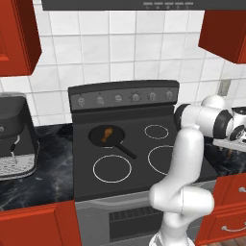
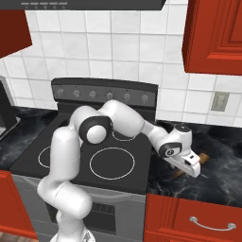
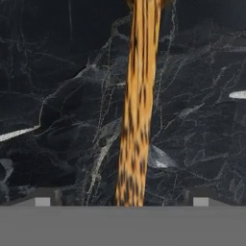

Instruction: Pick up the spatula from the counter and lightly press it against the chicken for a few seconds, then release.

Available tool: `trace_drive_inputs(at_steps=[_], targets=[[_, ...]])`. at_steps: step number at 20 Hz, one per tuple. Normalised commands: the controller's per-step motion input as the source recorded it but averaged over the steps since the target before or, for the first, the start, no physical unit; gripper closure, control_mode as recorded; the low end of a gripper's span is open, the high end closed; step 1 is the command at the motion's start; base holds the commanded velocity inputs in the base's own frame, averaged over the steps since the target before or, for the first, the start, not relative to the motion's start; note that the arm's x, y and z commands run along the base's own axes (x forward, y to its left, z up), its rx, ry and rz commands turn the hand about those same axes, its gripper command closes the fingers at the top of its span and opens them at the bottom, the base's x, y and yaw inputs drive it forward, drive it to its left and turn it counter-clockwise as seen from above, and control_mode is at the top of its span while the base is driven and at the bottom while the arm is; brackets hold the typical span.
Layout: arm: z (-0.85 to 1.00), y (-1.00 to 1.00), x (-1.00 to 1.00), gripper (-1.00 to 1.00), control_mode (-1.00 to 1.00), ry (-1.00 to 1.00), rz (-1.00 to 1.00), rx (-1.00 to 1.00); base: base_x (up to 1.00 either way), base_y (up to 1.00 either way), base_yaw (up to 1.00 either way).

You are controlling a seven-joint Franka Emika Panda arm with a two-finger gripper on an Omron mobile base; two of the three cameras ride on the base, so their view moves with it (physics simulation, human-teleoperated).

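Counted one wooden spatula (image 3: 137, 105), lying flat on the black marble counter (image 3: 57, 72) at 3 o'clock of the stove (image 1: 86, 163), handle running from 12 to 6 o'clock in the hand view. Found one gripper (image 3: 121, 202) low over it, spread wide, one fingertip (image 3: 42, 202) at each side of the handle, clear of the wood. Counted one chicken drumstick (image 1: 106, 133) in one black frying pan (image 1: 96, 140) on the 10 o'clock burner, pan handle pointing toward 4 o'clock. Counted three bare burner rings (image 1: 112, 168) and six knobs (image 1: 117, 99) on the back panel. Noted one coffee machine (image 1: 14, 139) at 9 o'clock, white tile wall (image 1: 125, 43), red cabinets (image 1: 14, 33) above and below, one wall outlet (image 2: 220, 100).
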Motion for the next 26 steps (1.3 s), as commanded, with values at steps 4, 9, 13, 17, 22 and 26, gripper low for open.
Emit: trace_drive_inputs(at_steps=[4,9,13,17,22,26], targets=[[-0.20,-0.02,0.03,1.00,-1.00,0.03,0.00,0.00,0.00,0.00,0.00],[-0.17,-0.04,0.00,1.00,-1.00,0.00,0.00,0.00,0.00,0.00,0.00],[-0.12,-0.01,0.00,1.00,-1.00,0.00,0.00,0.00,0.00,0.00,0.00],[-0.02,0.00,0.00,1.00,-1.00,-0.02,0.00,0.00,0.00,0.00,0.00],[0.13,0.00,-0.18,1.00,-1.00,-0.12,0.00,-0.01,0.00,0.00,0.00],[0.41,0.04,-0.36,1.00,-1.00,-0.21,0.00,0.00,0.00,0.00,0.00]])
